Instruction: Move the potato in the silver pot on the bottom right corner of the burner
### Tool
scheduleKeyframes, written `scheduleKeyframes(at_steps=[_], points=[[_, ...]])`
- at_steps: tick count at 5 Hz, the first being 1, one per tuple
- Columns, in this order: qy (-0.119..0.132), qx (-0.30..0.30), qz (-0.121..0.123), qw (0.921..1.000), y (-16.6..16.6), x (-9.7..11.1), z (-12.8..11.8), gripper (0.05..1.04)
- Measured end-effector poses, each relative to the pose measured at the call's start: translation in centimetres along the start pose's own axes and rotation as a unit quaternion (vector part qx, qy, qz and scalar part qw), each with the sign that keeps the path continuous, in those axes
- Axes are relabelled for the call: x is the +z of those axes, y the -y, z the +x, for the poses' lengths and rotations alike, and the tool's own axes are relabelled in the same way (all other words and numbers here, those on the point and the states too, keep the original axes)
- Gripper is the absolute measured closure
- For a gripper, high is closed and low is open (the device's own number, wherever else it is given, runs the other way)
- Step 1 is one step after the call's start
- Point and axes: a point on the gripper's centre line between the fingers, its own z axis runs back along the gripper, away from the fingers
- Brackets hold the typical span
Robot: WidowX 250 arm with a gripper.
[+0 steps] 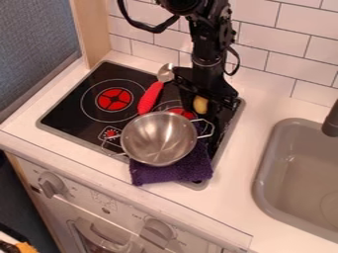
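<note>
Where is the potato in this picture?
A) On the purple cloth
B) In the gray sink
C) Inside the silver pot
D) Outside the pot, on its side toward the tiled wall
D, because the yellow potato shows beyond the rim of the silver pot, on the side of the tiled wall.

Yellow potato [200, 104] just beyond silver pot [158, 140]; pot mouth-up on burner [69, 108], purple cloth [173, 173].

The black gripper [206, 99] hangs over the back right of the stovetop [72, 113], with the yellow potato [200, 104] at its lower end. In front, a silver pot [158, 139] overlaps a purple cloth [173, 173]; behind the pot lies a red-handled spoon [151, 96].
</note>
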Motion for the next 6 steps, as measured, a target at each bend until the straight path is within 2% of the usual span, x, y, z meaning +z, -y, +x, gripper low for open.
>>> scheduleKeyframes(at_steps=[2, 3, 4, 5, 6], points=[[0.008, -0.006, -0.008, 0.9999, 0.2, 0.2, 0.3, 0.429], [0.031, -0.017, 0.014, 0.9993, -0.7, 2.6, 1.9, 0.429], [0.071, -0.007, 0.020, 0.9972, -0.9, 5.9, 2.2, 0.429], [0.075, -0.018, 0.034, 0.9964, -0.1, 8.7, 0.5, 0.429], [0.056, -0.018, 0.047, 0.9972, 0.4, 9.9, -2.7, 0.429]])
